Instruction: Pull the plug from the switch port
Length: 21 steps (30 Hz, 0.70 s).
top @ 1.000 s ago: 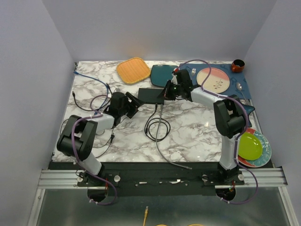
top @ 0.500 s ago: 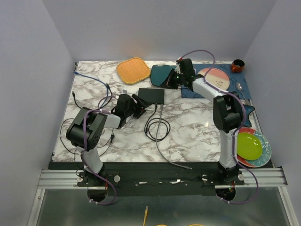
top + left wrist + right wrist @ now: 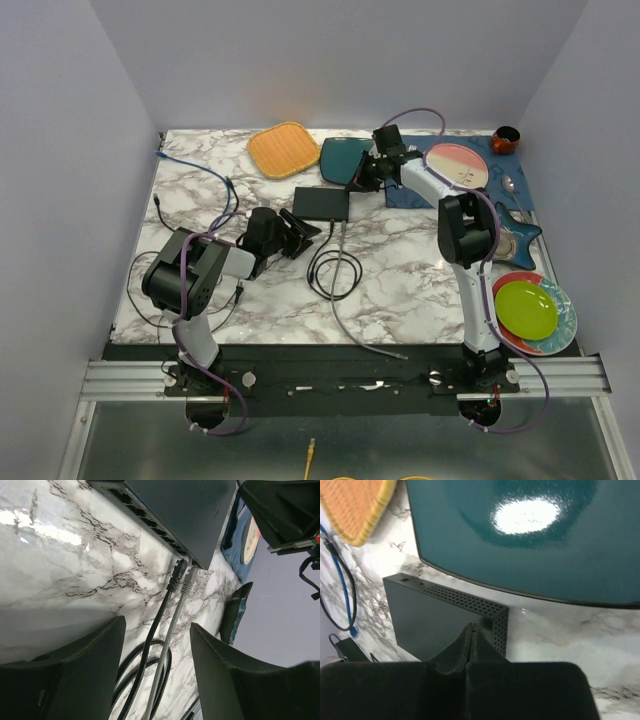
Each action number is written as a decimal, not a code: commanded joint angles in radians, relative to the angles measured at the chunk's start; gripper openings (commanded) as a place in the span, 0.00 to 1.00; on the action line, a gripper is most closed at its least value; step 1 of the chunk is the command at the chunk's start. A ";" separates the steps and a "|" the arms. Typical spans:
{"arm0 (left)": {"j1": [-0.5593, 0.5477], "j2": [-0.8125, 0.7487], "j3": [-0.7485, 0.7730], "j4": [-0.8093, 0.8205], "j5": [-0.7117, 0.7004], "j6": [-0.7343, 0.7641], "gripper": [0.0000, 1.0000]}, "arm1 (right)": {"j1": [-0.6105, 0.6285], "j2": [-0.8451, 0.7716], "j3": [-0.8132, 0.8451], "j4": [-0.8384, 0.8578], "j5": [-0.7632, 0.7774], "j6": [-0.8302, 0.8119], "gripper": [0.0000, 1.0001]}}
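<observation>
The switch (image 3: 320, 203) is a flat matte-black box lying mid-table. A black plug (image 3: 176, 575) and a grey plug (image 3: 189, 578) sit side by side in ports at its near right corner. Their cables (image 3: 159, 645) run just beyond the fingertips of my left gripper (image 3: 157, 625), which is open and touches neither; it is seen from above (image 3: 304, 234) just left of the plugs. My right gripper (image 3: 472, 626) is shut with nothing in it, its tip over the switch's (image 3: 435, 622) far right corner, next to the teal square plate (image 3: 520, 540).
An orange woven mat (image 3: 283, 148) lies at the back. A blue placemat with a pink plate (image 3: 458, 165) is at the back right, and stacked plates (image 3: 530, 310) stand at the right edge. The black cable coils (image 3: 335, 272) in front of the switch. A blue cable (image 3: 195, 165) trails at the back left.
My left gripper has moved right towards the switch's near edge, its fingers narrowing a little just left of the cables. My right gripper has drawn back from over the switch to its far right corner.
</observation>
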 commanded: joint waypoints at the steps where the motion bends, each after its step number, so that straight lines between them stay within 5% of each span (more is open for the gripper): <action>1: -0.019 0.039 -0.007 -0.024 0.022 -0.001 0.67 | 0.006 -0.037 -0.079 -0.019 0.013 -0.023 0.03; 10: -0.069 0.077 0.053 -0.018 0.058 0.033 0.65 | 0.023 -0.166 -0.282 0.104 -0.008 0.020 0.03; 21: -0.112 0.069 0.015 -0.044 0.078 0.076 0.25 | 0.064 -0.264 -0.477 0.188 -0.005 0.026 0.03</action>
